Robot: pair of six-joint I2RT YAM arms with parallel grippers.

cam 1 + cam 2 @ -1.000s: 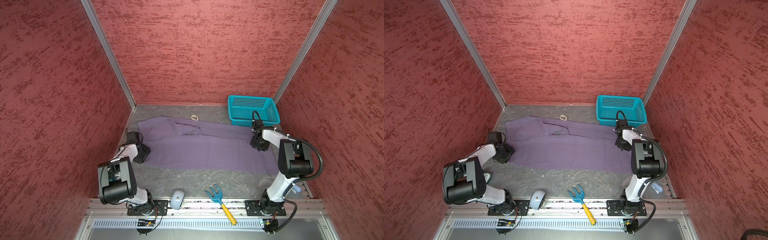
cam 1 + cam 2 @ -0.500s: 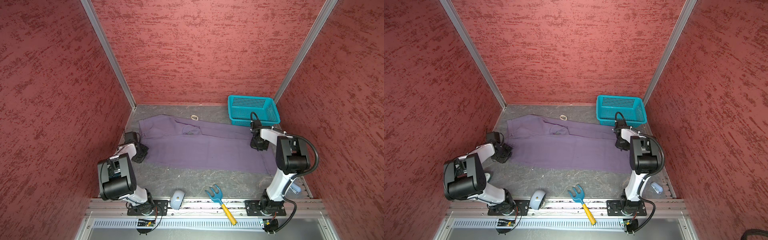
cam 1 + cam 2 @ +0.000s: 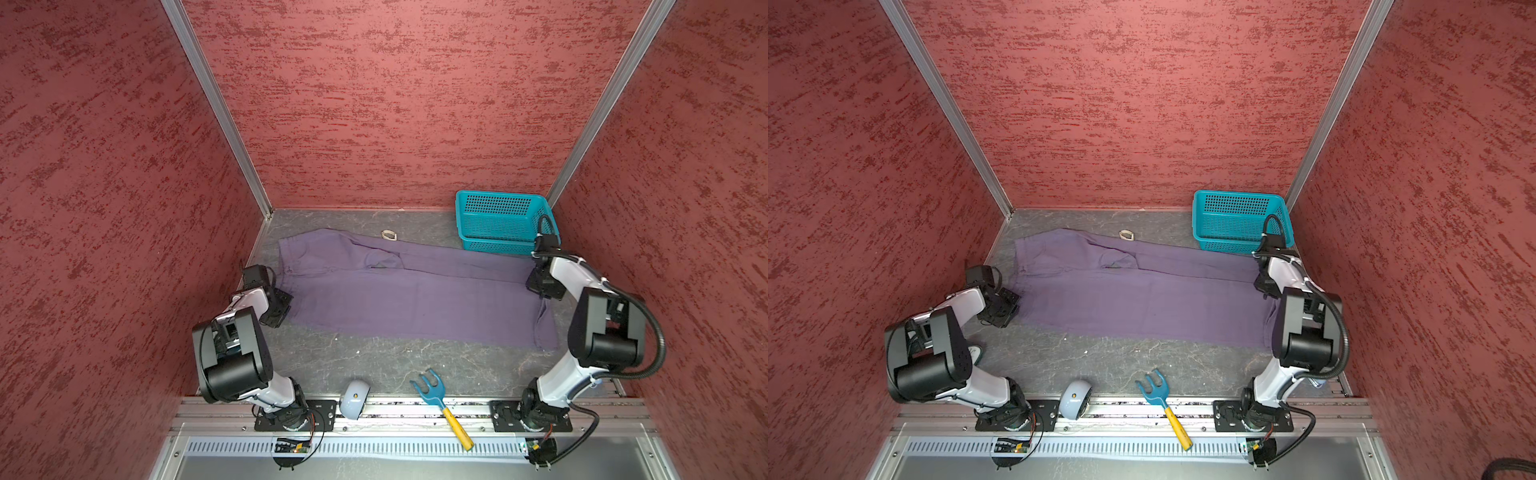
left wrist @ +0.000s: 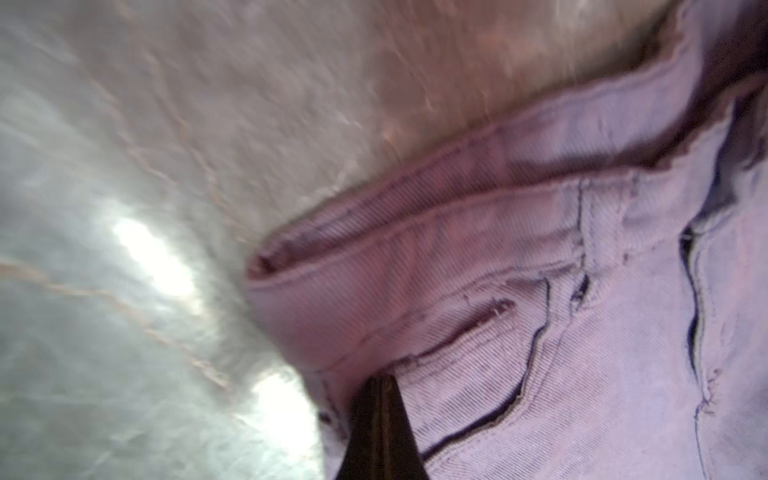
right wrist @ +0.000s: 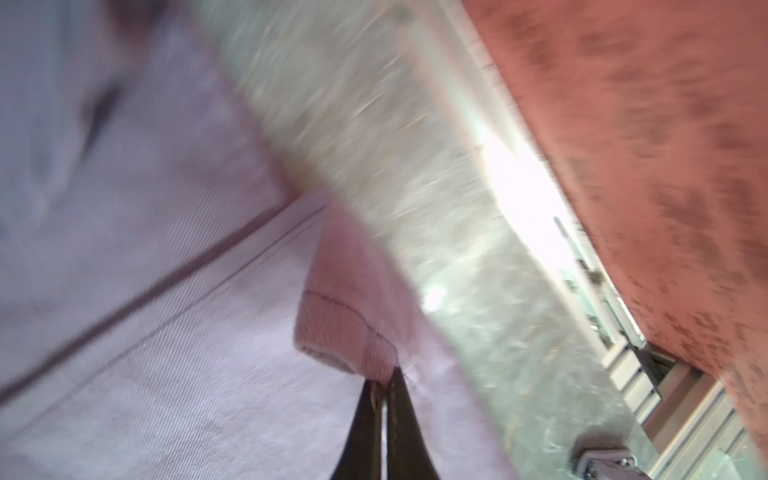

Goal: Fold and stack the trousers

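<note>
The purple trousers [image 3: 415, 291] [image 3: 1142, 299] lie flat across the grey table in both top views, waist at the left and legs running right. My left gripper [image 3: 286, 305] [image 3: 1014, 305] sits low at the waist's near left corner. In the left wrist view it [image 4: 380, 380] is shut on the waistband cloth [image 4: 457, 257] beside a pocket. My right gripper [image 3: 539, 286] [image 3: 1264, 286] is at the leg ends on the right. In the right wrist view it [image 5: 388, 374] is shut on a raised fold of the hem [image 5: 345, 332].
A teal basket [image 3: 503, 220] [image 3: 1237, 220] stands at the back right, close behind my right arm. A small white ring [image 3: 389, 235] lies behind the trousers. A blue rake with a yellow handle [image 3: 432, 386] and a pale rounded gadget [image 3: 353, 399] lie at the front edge. Red walls enclose three sides.
Both grippers have gone from partly open to shut on the trousers, the left at the waist and the right at the hem. The left arm shifted only slightly; the right gripper moved to the right and rose a little.
</note>
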